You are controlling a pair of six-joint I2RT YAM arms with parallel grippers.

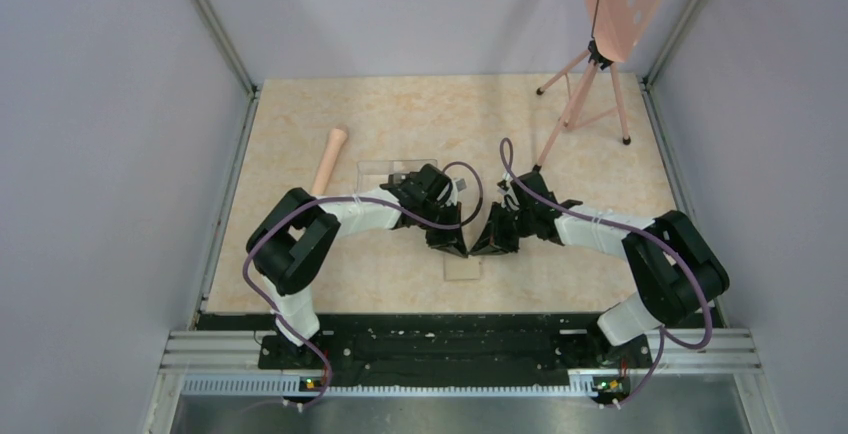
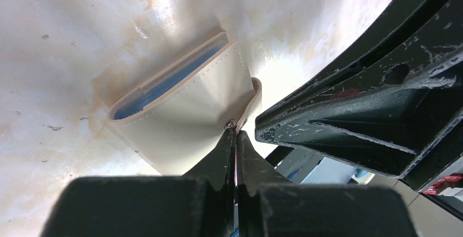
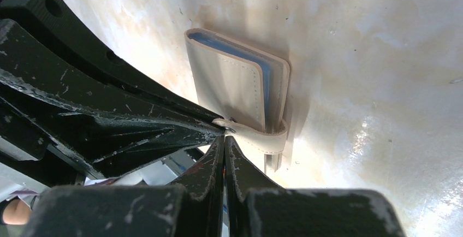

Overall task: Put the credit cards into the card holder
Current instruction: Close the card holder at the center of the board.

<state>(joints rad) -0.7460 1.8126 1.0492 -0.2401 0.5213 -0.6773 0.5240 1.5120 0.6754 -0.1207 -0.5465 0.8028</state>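
Card holder [image 2: 185, 111] — folded flat, near middle of table's front edge, strap [image 3: 267, 138] over one edge. Left gripper [image 2: 236, 133], right gripper [image 3: 224, 138]: both clenched, tips at strap. Best — one pins, other lifts strap gently.

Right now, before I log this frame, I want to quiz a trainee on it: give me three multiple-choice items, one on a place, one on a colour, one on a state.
1. Where does the wooden stick lie on the table?
A) in the left half, towards the far side
B) at the right near corner
C) between the two grippers

2. What colour is the inside of the card holder?
A) red
B) blue
C) green

3. How do the fingers of the left gripper stand?
A) spread wide
B) out of view
C) closed together

Answers: 1 A, the top view shows it far and left. 2 B, blue shows at the open edge in both wrist views. 3 C, the tips meet at the clasp strap.
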